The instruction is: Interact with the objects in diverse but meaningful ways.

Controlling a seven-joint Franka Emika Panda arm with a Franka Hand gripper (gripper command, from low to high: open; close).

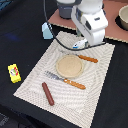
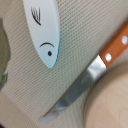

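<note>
The white-and-blue fish (image 1: 78, 45) lies on the woven mat (image 1: 35, 80), just behind the round wooden plate (image 1: 69, 66). My gripper (image 1: 83, 41) hangs right over the fish; the white hand hides the fingers, but it is open. In the wrist view the fish (image 2: 45, 30) lies flat beside the knife blade (image 2: 80, 87), and a finger shows at the left edge. The brown sausage (image 1: 48, 93) lies at the mat's front. The yellow packet (image 1: 14, 73) is off the mat at the exterior view's left. The pale blue carton (image 1: 47, 31) stands at the back left. The frying pan is not clearly seen.
The orange-handled knife (image 1: 88, 58) lies behind the plate and the orange-handled fork (image 1: 66, 80) in front of it. A grey container (image 1: 65, 9) and a bowl (image 1: 123, 18) stand on the brown board at the back. A dark cable runs past the carton.
</note>
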